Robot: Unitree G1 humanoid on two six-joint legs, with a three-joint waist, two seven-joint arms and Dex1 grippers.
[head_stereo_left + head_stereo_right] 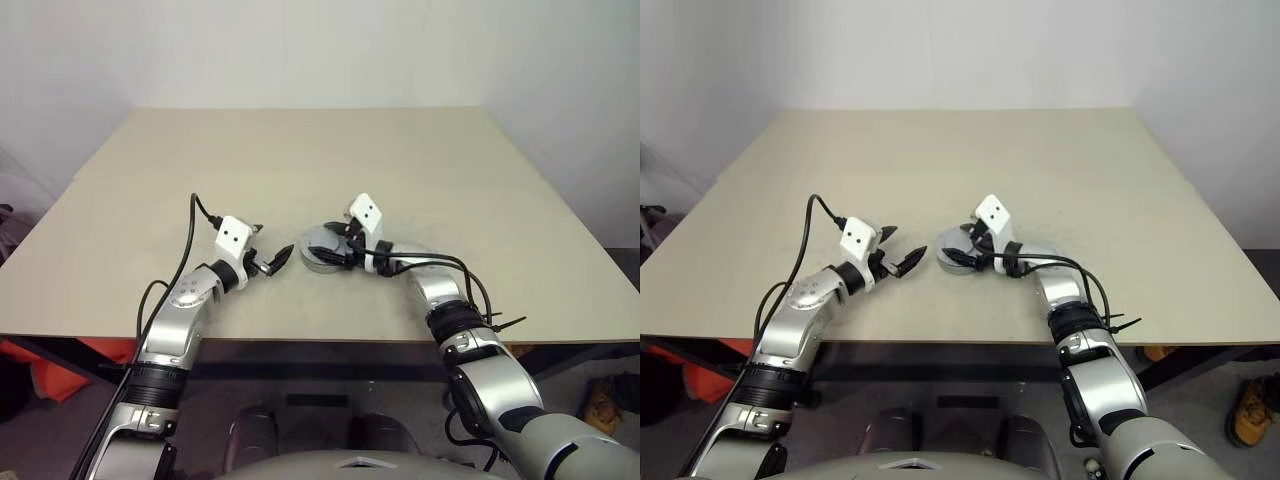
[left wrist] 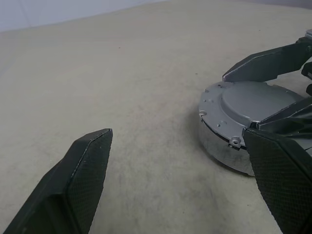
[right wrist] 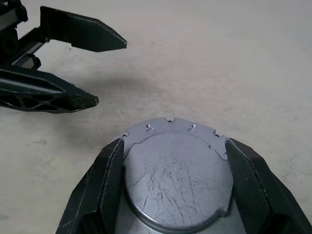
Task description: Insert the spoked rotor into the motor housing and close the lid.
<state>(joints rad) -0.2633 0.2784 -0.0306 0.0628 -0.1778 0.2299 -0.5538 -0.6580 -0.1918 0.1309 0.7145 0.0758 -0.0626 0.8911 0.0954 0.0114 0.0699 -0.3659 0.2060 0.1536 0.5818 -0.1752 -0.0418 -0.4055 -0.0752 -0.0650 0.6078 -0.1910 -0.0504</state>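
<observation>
On table [image 1: 300, 170]: right fingers [image 3: 114, 180] clamp lid [image 3: 178, 170]; left fingers [image 2: 80, 180] spread, empty.

Open table [image 1: 300, 160] beyond; left pincer [image 1: 272, 252] flanks lid [image 2: 248, 105].

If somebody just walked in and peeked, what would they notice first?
Probably the round silver motor housing near the middle of the tan table, with the lid sitting on top of it. The right gripper has its two black fingers around the lid's sides. Just beside it, the left gripper is wide open and holds nothing.
</observation>
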